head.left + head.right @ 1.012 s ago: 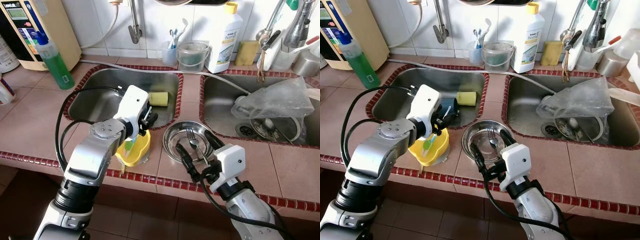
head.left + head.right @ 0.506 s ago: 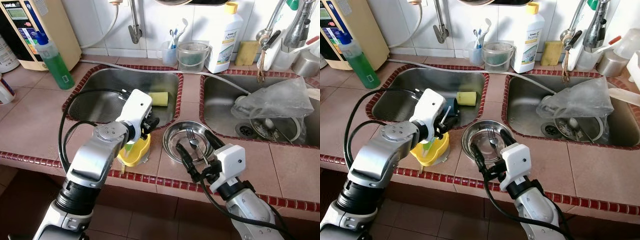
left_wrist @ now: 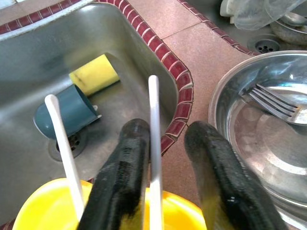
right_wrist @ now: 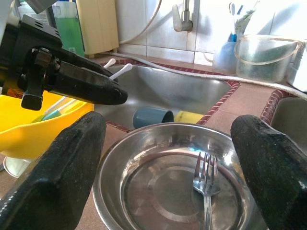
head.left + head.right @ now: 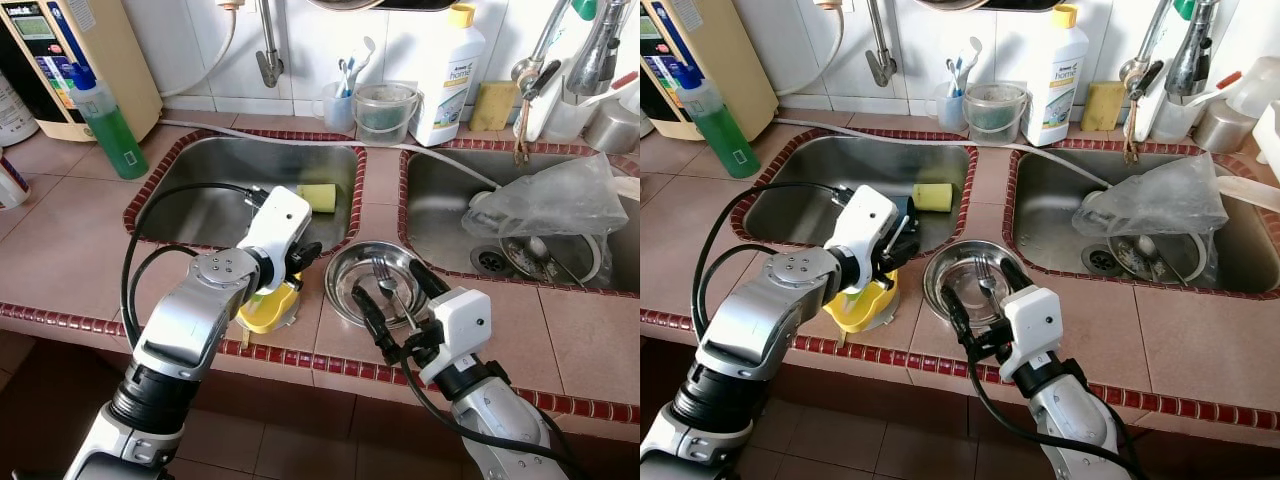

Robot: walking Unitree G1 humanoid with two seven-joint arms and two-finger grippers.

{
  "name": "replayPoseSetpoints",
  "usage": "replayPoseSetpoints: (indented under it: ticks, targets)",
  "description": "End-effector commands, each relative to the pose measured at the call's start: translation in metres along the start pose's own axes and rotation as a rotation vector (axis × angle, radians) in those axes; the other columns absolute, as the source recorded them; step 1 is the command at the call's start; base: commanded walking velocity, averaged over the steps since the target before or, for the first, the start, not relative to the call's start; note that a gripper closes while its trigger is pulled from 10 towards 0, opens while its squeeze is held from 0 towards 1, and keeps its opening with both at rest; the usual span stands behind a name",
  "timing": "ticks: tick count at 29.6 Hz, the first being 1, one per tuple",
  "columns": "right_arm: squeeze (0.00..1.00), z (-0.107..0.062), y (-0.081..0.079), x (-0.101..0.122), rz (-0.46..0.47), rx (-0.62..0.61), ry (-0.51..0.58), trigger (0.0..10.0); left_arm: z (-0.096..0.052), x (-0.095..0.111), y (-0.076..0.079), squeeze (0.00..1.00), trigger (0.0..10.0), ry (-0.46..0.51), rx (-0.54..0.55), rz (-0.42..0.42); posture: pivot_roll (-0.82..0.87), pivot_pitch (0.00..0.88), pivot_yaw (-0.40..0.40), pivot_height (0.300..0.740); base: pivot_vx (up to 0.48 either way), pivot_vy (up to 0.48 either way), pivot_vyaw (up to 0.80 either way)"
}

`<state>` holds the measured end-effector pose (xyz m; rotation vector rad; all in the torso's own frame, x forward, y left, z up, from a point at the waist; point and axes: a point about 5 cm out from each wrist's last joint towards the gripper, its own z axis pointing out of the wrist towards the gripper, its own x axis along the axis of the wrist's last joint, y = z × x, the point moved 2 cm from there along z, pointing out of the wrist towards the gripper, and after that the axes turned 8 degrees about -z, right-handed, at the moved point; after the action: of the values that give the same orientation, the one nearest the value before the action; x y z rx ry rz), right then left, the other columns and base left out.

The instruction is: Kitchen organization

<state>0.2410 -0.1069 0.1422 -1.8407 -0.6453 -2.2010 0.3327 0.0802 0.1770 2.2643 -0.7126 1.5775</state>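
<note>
Over the yellow bowl [image 3: 43, 211], the left tool [image 3: 165, 143] stood parted around a white utensil [image 3: 153, 143]; the right tool [image 4: 163, 143] (fingers wide apart) flanked the steel bowl [image 4: 144, 191] on the counter [image 5: 60, 250].

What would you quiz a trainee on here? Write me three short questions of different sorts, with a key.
1. True or false: the fork lies inside the steel bowl.
2. The left claw hovers over: A) the yellow bowl; B) a frying pan; C) a cutting board.
3. Fill in: in the left sink, next to the yellow sponge, a blue ____ lies on its side.

Key: 1 true; 2 A; 3 cup.
</note>
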Motion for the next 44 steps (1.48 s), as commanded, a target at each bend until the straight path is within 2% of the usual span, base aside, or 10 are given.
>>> replayPoseSetpoints:
  ticks: [1, 30, 37, 38, 39, 44]
  targets:
    - [0.0, 0.002, -0.002, 0.001, -0.001, 0.004, 0.005, 10.0, -0.005, 0.004, -0.003, 0.0, 0.0, 0.027, -0.002, 0.005, -0.09, 0.096, 0.089, 0.74, 0.0, 0.0, 0.0]
    - [0.0, 0.007, -0.006, 0.0, -0.007, 0.036, 0.018, 10.0, -0.005, 0.009, -0.004, 0.0, 0.0, 0.043, -0.025, 0.014, -0.08, 0.066, 0.082, 0.74, 0.0, 0.0, 0.0]
    - [0.0, 0.011, -0.005, 0.0, -0.018, 0.04, 0.026, 10.0, -0.007, 0.027, -0.015, 0.0, 0.2, 0.092, -0.025, 0.015, -0.07, 0.041, 0.07, 0.74, 0.0, 0.0, 0.0]
    - [0.0, 0.012, -0.006, 0.0, -0.02, 0.044, 0.027, 10.0, -0.007, 0.031, -0.018, 0.0, 7.8, 0.102, -0.027, 0.016, -0.07, 0.04, 0.069, 0.74, 0.0, 0.0, 0.0]
    - [0.0, 0.013, -0.006, 0.0, -0.021, 0.051, 0.031, 10.0, -0.008, 0.04, -0.022, 0.0, 10.0, 0.121, -0.037, 0.016, -0.07, 0.039, 0.064, 0.74, 0.0, 0.0, 0.0]
    - [0.0, 0.016, -0.003, 0.0, -0.027, 0.053, 0.036, 10.0, -0.014, 0.063, -0.035, 0.0, 10.0, 0.21, -0.027, -0.016, -0.07, 0.037, 0.057, 0.74, 0.0, 0.0, 0.0]
